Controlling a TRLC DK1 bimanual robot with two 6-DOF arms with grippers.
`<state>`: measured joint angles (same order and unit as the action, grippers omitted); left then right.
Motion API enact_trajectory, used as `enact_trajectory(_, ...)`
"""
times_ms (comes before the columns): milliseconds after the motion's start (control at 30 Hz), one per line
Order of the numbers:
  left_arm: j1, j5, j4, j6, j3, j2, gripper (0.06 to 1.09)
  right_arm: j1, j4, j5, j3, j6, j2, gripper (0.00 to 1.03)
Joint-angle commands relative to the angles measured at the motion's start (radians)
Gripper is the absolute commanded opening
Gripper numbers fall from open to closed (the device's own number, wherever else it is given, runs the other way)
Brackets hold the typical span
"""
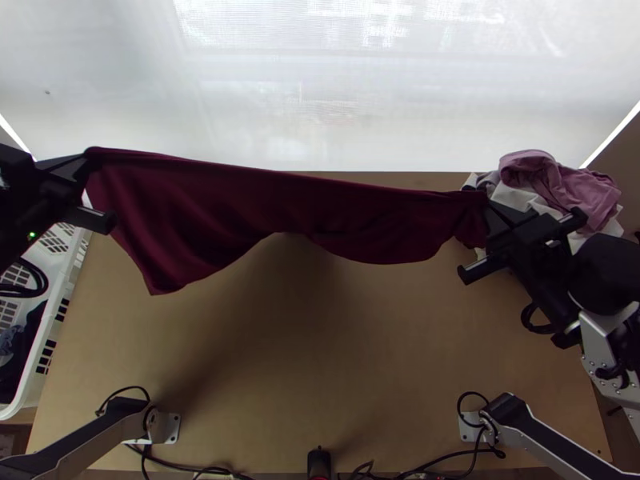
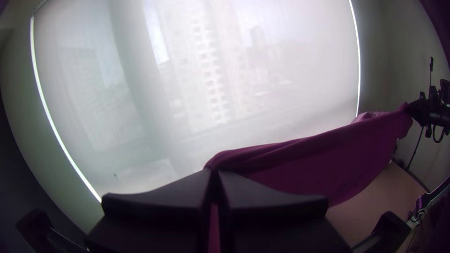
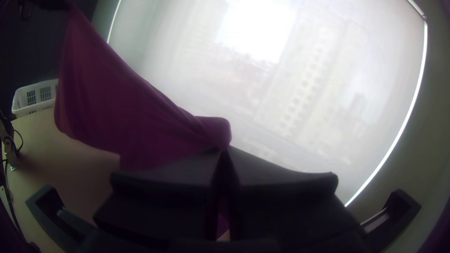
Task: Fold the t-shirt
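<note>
Noting, at far left, a white openwork basket (image 1: 54, 328) beside the surface (image 1: 320, 384), with dark clothing (image 1: 26, 340) inside. Reaching in just beyond the basket with the left gripper (image 1: 90, 156). Pressing its fingers (image 2: 159, 201) together at the tips and clamping one upper end of the maroon t-shirt (image 1: 216, 200). In the left wrist view, running the cloth's upper edge away from that grip towards the opposite arm.

Following the t-shirt rightwards: hanging raised over the far part of the surface, before a pale window screen (image 1: 320, 96). Stretching from grip to grip, almost straight along the upper edge, sloping slightly in the top view. Dropping to a long point near the left grip, arching upwards at mid-span, then sagging in a shallow curve farther right. Showing soft creases through the hanging fabric and casting a dim shadow on the surface beneath.

At right, gripping the other upper end in the right gripper (image 1: 486, 202). Closing its fingers (image 3: 281, 173) on gathered cloth, with a small rounded fold poking past the tips. Lying near that gripper, at the surface's far right corner: a loose heap of clothes, showing a pinkish-mauve garment (image 1: 570, 188) on top of white cloth (image 1: 520, 198).
</note>
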<state>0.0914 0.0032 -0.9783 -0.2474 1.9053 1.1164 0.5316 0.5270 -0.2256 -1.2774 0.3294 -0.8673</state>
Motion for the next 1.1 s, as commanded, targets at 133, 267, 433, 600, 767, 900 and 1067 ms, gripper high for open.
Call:
enact_trajectory(133,-0.002,-0.109,0.049,0.000,0.225,-0.029,0.09,-0.002,-0.007,-0.018,-0.094,0.049,0.122,0.03)
enact_trajectory(267,-0.002,-0.167,0.098,-0.020,0.279,-0.036,0.09,-0.002,-0.012,-0.020,-0.149,0.071,0.157,0.03)
enact_trajectory(433,-0.002,-0.177,0.145,-0.062,0.307,-0.061,0.09,-0.015,0.004,-0.021,-0.261,0.094,0.171,0.03)
enact_trajectory(600,-0.002,-0.169,0.151,-0.075,0.313,-0.101,0.09,-0.041,0.028,-0.021,-0.332,0.142,0.194,0.03)
enact_trajectory(767,-0.002,-0.131,0.158,-0.110,0.325,-0.145,0.09,-0.067,0.067,-0.020,-0.373,0.177,0.231,0.03)
enact_trajectory(900,-0.004,-0.085,0.161,-0.116,0.322,-0.187,0.09,-0.085,0.077,-0.015,-0.392,0.220,0.263,0.03)
enact_trajectory(1067,-0.004,-0.029,0.142,-0.116,0.319,-0.233,0.09,-0.116,0.149,-0.012,-0.444,0.230,0.283,0.03)
